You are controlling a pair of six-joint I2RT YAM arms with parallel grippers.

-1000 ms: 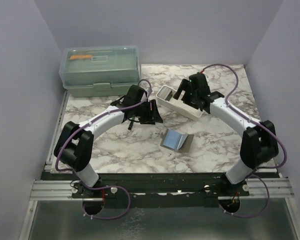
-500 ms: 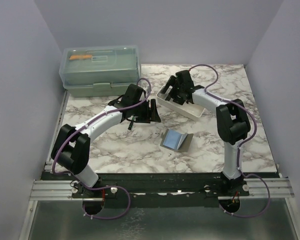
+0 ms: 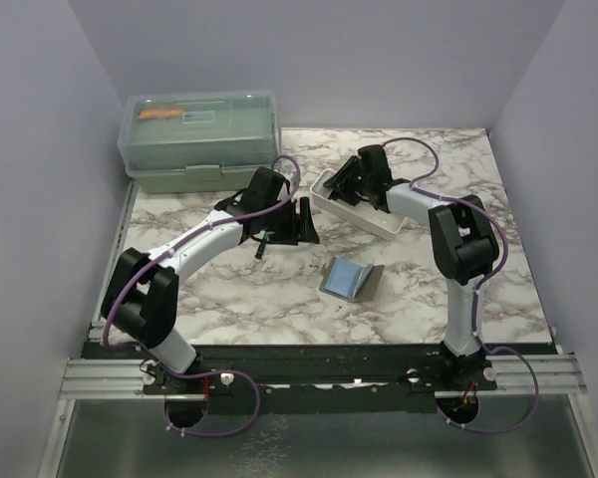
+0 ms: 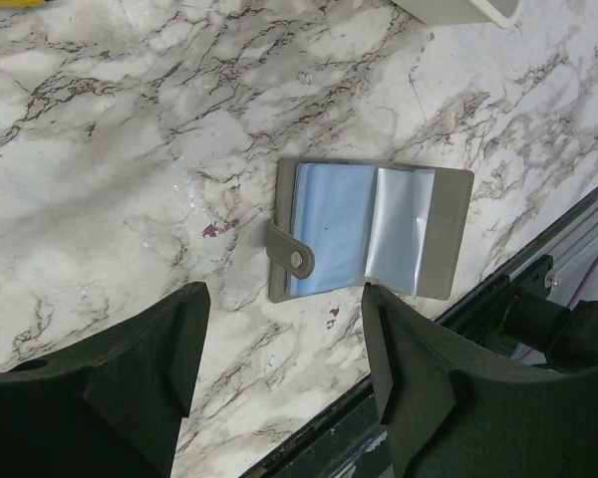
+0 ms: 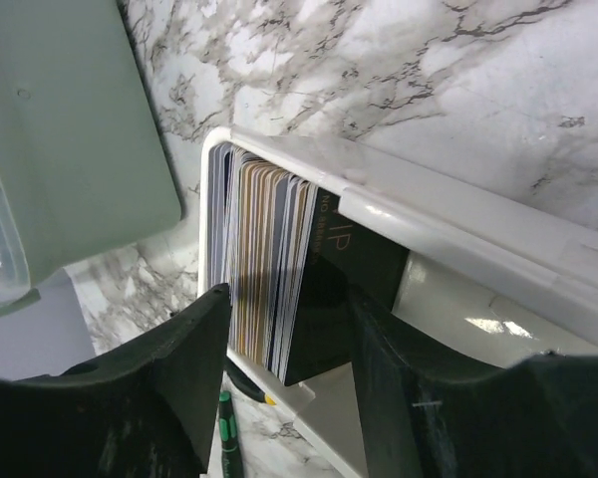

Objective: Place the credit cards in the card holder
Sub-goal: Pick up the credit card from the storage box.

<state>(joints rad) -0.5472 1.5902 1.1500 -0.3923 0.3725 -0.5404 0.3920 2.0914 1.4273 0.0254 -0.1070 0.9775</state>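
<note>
Green-tinted plastic, the lidded box (image 3: 199, 139) sits at the far left against the wall, out of the way. Just right of it the left gripper (image 4: 279, 398) hangs over the marble top (image 3: 229, 289) with its jaws spread and nothing between them. Through that gap its camera looks straight at the holder (image 4: 369, 234). The holder lies open between the two arms, its left pocket showing light blue, its right sleeve clear, and its long axis running left to right in that view. Farther right and farther back, the right gripper (image 5: 289, 398) is down in the left end of the white tray (image 3: 379, 217). The cards (image 5: 269, 269) stand there on edge, packed face to face. The jaws straddle the stack, one finger on each outer face, but I cannot tell whether they press it. The next move likely hinges on lifting one card clear, then carrying it near and slightly right to the holder. The left arm seems nearer the holder and so better placed to steady it. Walls close in on three sides, so room is tight at the far edge.
</note>
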